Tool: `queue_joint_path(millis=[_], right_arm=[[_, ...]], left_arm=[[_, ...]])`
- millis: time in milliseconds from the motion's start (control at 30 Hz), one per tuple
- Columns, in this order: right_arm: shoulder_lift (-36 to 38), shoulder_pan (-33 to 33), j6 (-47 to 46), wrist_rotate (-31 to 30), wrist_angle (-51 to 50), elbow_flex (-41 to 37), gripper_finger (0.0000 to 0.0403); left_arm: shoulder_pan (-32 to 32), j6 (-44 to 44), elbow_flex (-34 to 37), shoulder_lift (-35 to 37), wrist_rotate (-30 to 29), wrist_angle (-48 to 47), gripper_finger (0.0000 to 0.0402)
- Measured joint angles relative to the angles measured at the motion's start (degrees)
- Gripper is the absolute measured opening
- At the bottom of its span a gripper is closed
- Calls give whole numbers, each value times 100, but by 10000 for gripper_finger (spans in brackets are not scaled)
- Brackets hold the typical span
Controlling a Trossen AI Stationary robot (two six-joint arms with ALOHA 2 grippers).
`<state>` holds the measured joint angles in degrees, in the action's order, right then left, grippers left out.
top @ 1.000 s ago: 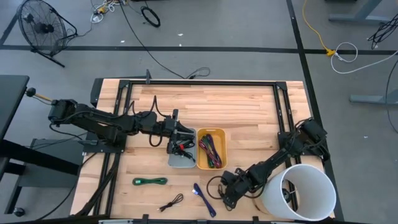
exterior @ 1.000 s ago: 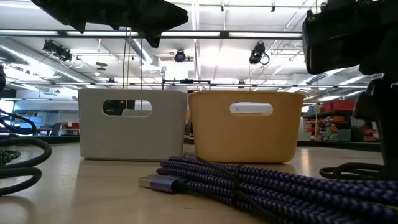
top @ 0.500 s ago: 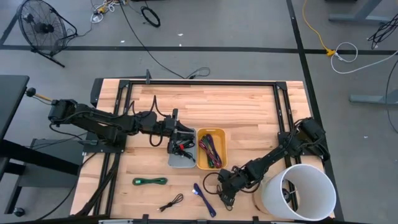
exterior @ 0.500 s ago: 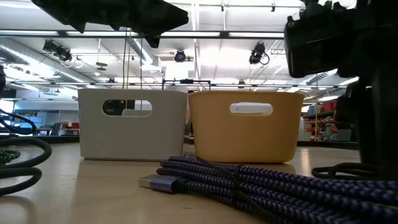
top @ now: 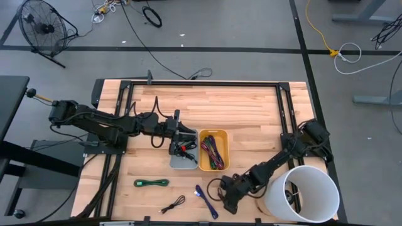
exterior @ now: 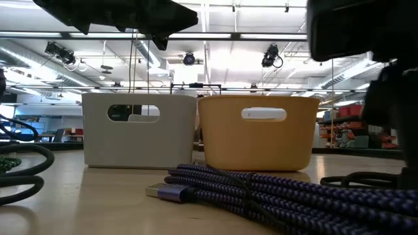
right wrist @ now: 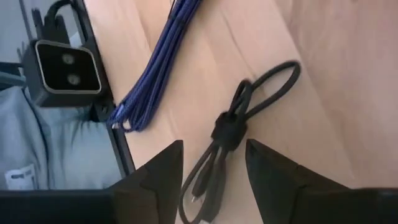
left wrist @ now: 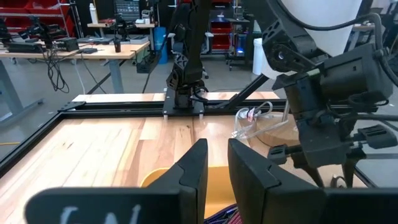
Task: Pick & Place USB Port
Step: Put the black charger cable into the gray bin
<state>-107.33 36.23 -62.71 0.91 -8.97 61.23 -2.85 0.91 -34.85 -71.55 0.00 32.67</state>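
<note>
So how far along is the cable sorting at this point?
Done: some cables already lie in the yellow bin and the grey bin. In hand: the right gripper hovers, fingers open, over a black cable on the table, not gripped yet; the left gripper waits over the grey bin. Left: the purple cable, green cable and second black cable.
</note>
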Motion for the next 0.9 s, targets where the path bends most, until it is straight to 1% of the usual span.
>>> queue_joint_path(millis=[267,467,667,767,833,900], right_arm=[[2,39,-89,-212,-61,0,173],[-25,65,-136,-207,-77,1,173],[-253,72,-190,-147,44,6,173],[-282,74,-178,-210,52,13,173],[-286,81,-155,-283,44,13,167],[-289,77,-145,-277,17,12,149]], left_arm=[[0,2,0,0,1,0,69],[0,2,0,0,1,-4,69],[0,4,-2,0,1,-22,69],[0,4,-2,0,1,-44,69],[0,8,-2,0,1,-44,69],[0,11,-2,0,1,-44,69]])
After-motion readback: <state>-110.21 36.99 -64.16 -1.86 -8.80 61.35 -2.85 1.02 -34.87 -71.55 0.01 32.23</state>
